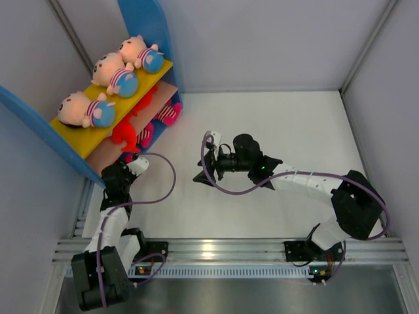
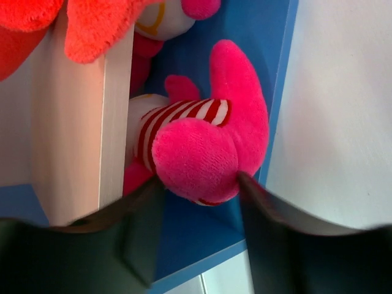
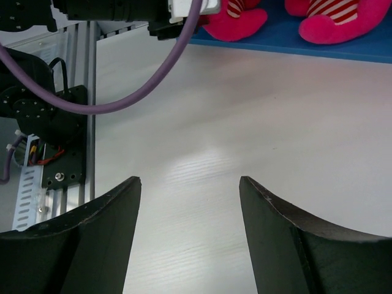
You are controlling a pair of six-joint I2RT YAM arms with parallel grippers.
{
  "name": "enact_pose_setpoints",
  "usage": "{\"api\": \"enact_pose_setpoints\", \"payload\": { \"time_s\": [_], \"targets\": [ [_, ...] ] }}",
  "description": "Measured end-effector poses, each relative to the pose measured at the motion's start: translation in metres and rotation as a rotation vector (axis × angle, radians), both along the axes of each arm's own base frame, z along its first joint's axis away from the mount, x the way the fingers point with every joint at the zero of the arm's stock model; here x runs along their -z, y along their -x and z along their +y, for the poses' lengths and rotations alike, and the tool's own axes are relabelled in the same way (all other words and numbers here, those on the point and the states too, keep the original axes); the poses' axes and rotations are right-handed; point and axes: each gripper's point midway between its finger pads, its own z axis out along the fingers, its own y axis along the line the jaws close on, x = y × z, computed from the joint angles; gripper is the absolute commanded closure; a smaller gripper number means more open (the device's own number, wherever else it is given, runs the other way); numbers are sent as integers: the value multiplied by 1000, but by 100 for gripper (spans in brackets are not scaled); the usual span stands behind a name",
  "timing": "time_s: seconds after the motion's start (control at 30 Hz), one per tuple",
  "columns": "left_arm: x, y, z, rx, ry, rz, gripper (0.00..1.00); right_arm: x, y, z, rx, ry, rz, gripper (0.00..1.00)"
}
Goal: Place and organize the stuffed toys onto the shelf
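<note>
yellow upper board [image 1: 73,134] hides most of the red creatures [image 1: 124,134]; top edge crops the pink toys [image 3: 334,21] in right wrist view.
</note>
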Motion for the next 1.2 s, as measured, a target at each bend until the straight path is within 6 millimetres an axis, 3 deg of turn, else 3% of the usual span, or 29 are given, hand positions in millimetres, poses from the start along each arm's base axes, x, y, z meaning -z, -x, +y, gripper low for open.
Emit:
{"api": "enact_pose_setpoints", "payload": {
  "time_s": [0.07, 0.13, 0.4, 0.5, 0.63, 0.7, 0.77, 0.87, 0.97, 1.07, 1.2],
  "targets": [
    [0, 2, -4, 14, 15, 6, 24, 2, -3, -1, 23, 10, 1, 33],
    [5, 8, -12, 49, 34, 44, 21, 6, -12, -4, 76, 30, 3, 32],
    [-15, 20, -32, 136, 92, 95, 20, 26, -50, -27, 333, 119, 63, 32],
    [-12, 29, -40, 178, 102, 149, 20, 33, -69, -43, 473, 150, 86, 31],
    [2, 52, -44, 168, 127, 235, 19, 45, -104, -90, 734, 193, 158, 31],
    [0, 62, -43, 133, 147, 244, 18, 46, -124, -125, 881, 201, 185, 30],
    [-13, 71, -44, 98, 175, 234, 17, 50, -136, -177, 1057, 218, 202, 28],
    [-37, 79, -45, 65, 205, 181, 12, 57, -129, -243, 1260, 258, 205, 26],
    [-43, 89, -45, 23, 226, 142, 8, 62, -102, -284, 1358, 265, 192, 20],
    [-27, 103, -40, -40, 238, 159, 3, 57, -76, -309, 1406, 212, 163, 8],
    [-8, 120, -32, -135, 249, 215, 2, 49, -58, -327, 1459, 113, 126, 2]
  ]
}}
